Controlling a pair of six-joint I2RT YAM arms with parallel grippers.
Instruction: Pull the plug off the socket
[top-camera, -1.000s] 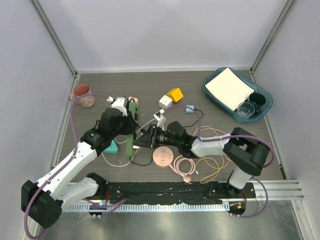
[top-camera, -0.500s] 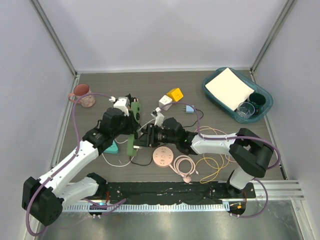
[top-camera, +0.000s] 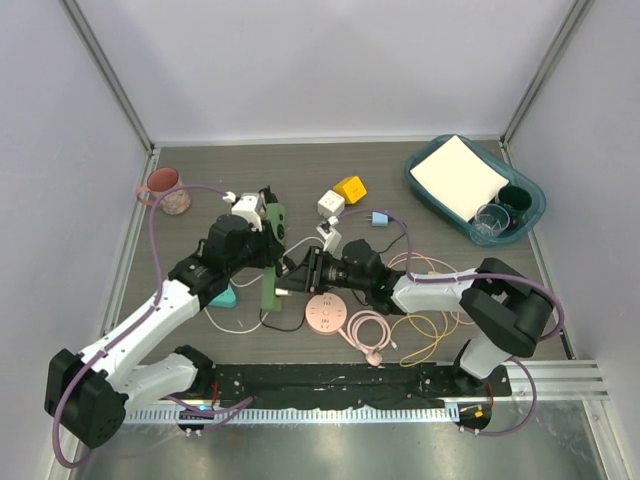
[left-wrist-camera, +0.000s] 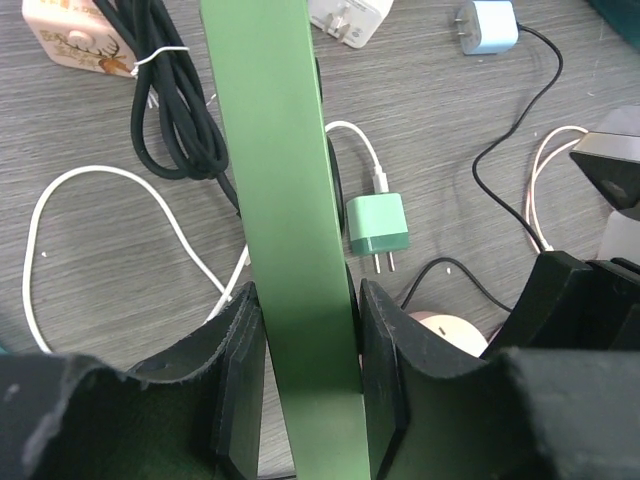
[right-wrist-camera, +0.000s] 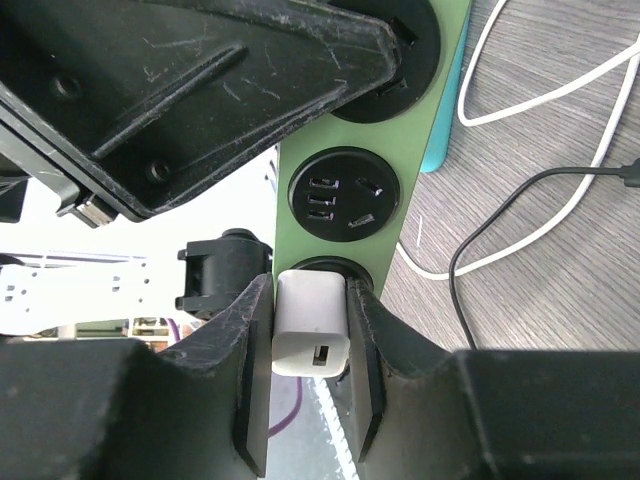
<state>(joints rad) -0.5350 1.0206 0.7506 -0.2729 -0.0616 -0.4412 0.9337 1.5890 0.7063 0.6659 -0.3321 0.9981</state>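
Observation:
A green power strip (top-camera: 271, 292) is lifted off the table, and my left gripper (top-camera: 262, 252) is shut across its width. In the left wrist view the strip (left-wrist-camera: 290, 200) runs up between the two pads of the left gripper (left-wrist-camera: 305, 370). My right gripper (top-camera: 298, 277) reaches in from the right and is shut on a white cube plug (right-wrist-camera: 312, 325). The plug sits in the nearest round black socket of the strip (right-wrist-camera: 405, 140), between the pads of the right gripper (right-wrist-camera: 310, 350). A free socket (right-wrist-camera: 345, 195) lies just beyond it.
A pink round socket hub (top-camera: 325, 313) and coiled pink and yellow cables (top-camera: 420, 320) lie under the right arm. White (top-camera: 330, 204) and yellow (top-camera: 350, 187) cube adapters, a blue charger (top-camera: 378, 218), a mint charger (left-wrist-camera: 378, 222), a pink mug (top-camera: 165, 190) and a teal bin (top-camera: 527, 188) surround the area.
The strip's far end has swung slightly right and both grippers have shifted a little with it. The right gripper stays shut on the white plug, which sits in its socket.

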